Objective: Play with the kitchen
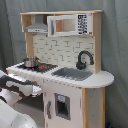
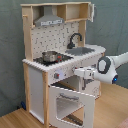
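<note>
The kitchen (image 1: 65, 55) (image 2: 55, 50) stands upright, with white panels and pale wood. It has a grey hood (image 1: 37, 27) (image 2: 50, 20), a black faucet (image 1: 84, 60) (image 2: 75, 39) and a sink (image 1: 72, 74) (image 2: 83, 51). A small pot (image 1: 31, 62) (image 2: 50, 56) sits on the stovetop. The oven door (image 2: 72, 102) hangs open, tilted outward. My gripper (image 2: 77, 73) (image 1: 35, 90) is at the kitchen's front panel, just above the open oven door. The white arm (image 2: 112, 67) reaches in from the second exterior view's right.
A grey curtain hangs behind the kitchen. The wooden floor (image 2: 12, 120) shows at the lower left in the second exterior view. A lower cabinet door with a grey dispenser (image 1: 62, 106) is closed under the sink. A microwave-like box (image 1: 65, 25) sits beside the hood.
</note>
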Tool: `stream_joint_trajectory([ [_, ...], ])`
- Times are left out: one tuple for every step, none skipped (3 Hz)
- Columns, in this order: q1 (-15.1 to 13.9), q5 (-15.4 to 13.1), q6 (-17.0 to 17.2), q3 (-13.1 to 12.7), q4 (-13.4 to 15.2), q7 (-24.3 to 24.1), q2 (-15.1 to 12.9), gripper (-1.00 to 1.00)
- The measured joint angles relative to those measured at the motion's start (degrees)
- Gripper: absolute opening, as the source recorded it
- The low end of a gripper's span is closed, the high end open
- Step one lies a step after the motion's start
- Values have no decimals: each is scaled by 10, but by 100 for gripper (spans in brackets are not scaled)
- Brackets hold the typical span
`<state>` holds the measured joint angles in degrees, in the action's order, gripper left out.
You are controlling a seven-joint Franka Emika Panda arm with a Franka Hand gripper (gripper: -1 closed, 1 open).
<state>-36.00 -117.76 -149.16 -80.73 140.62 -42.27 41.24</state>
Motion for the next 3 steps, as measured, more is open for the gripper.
stream_joint_trajectory([
  [-41, -1, -8, -34, -28, 0, -6, 100],
  [-57, -41, -17, -46, -44, 31, -2, 100],
  [-57, -41, -17, -46, -43, 31, -1, 100],
])
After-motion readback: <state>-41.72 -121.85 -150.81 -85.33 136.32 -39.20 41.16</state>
